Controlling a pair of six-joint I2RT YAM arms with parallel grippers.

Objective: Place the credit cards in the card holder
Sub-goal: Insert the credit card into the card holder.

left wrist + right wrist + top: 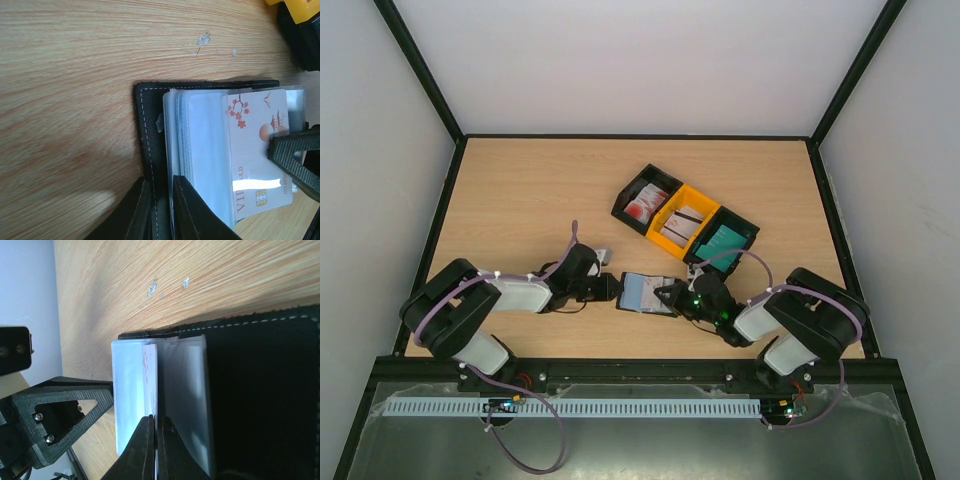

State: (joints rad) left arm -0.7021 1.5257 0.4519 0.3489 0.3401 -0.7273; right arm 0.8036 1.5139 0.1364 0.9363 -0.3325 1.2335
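Card holder [647,293] sits open on the table [520,200] between our arms. Left gripper [160,192] is part open at the edge of its black cover, and right gripper [156,424] is clamped tight on a blossom-print credit card [257,145] that looks half-sleeved. Plenty of teal cards [725,241] left in the trays [660,245].

Table [520,190] far-left: open.
Behind holder [645,293]: trays [685,222] close, rightward.
Holder flanks: left gripper [611,288] one side, right gripper [666,296] with card [257,150] opposite.

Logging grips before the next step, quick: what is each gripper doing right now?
Left gripper: part open at the card holder cover edge.
Right gripper: closed on the blossom-print VIP card.
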